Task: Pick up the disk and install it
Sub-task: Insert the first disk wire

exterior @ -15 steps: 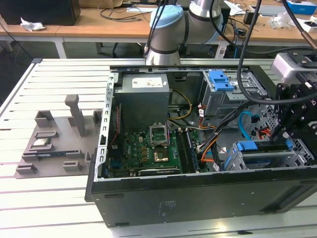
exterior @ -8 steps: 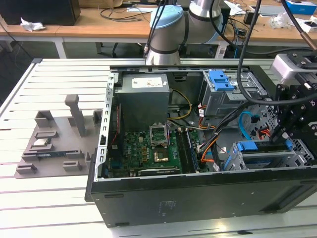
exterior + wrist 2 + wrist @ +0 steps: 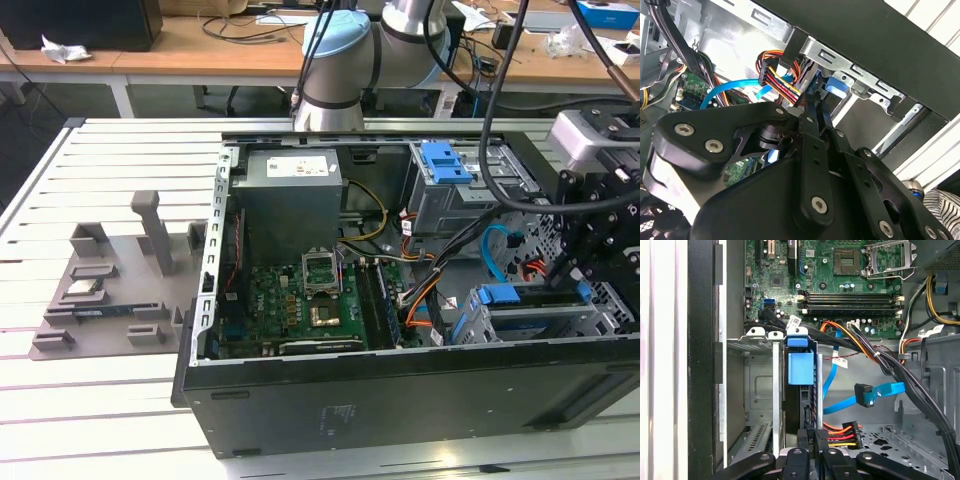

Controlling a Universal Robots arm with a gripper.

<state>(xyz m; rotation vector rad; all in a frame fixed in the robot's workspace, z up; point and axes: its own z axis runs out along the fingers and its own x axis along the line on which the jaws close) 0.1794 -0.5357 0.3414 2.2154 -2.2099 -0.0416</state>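
The gripper [image 3: 812, 452] sits low inside the open computer case [image 3: 400, 395], its black fingers [image 3: 812, 125] drawn close together at the rear edge of the disk [image 3: 801, 370]; whether they actually pinch it I cannot tell. The disk stands on edge in the metal drive bay [image 3: 757, 385], directly ahead of the fingertips, its blue bracket facing up. Beside it hang a loose blue SATA cable [image 3: 875, 392] and a bundle of orange, red and yellow power wires [image 3: 842, 430]. Beyond lies the green motherboard [image 3: 840, 275].
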